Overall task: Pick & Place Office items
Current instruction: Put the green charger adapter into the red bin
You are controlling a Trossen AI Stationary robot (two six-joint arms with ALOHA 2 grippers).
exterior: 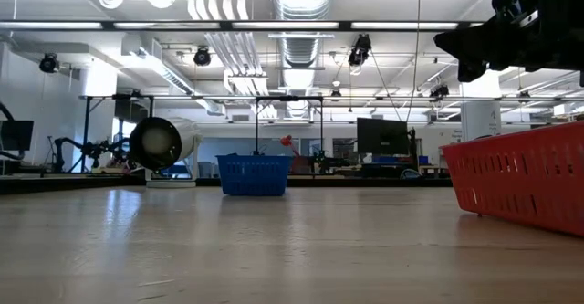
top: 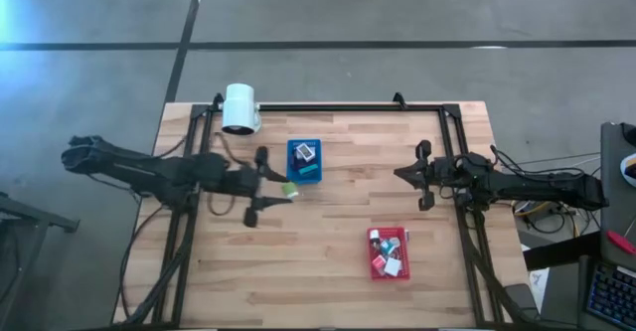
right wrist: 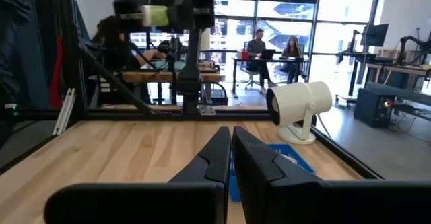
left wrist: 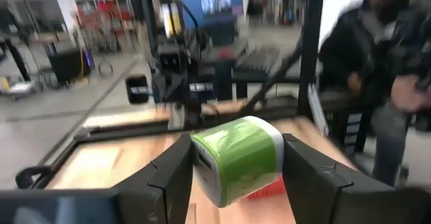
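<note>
Between the fingers of the left gripper (top: 281, 193), seen from overhead, we hold a small green item (top: 290, 188) just short of the blue tray (top: 304, 173), which already has a piece in it. The red tray (top: 389, 268) sits well apart with several more office items inside. The right gripper (top: 412, 177) waits over bare wood.

From table height, we see the blue tray (exterior: 255, 174) far back and the red tray (exterior: 525, 181) close by, with one dark arm overhead; the green item does not show here.

Past the left wrist, the jaws stand part-way open, clamped on the green-and-white block (left wrist: 237, 158), which fills the gap between them.

Past the right wrist, the jaws are pressed together on nothing, the blue tray (right wrist: 291, 159) just beyond them.

We judge the drop is next: carry the block over the blue tray's middle, lower it inside the walls, then part the jaws gently so it cannot bounce out.
</note>
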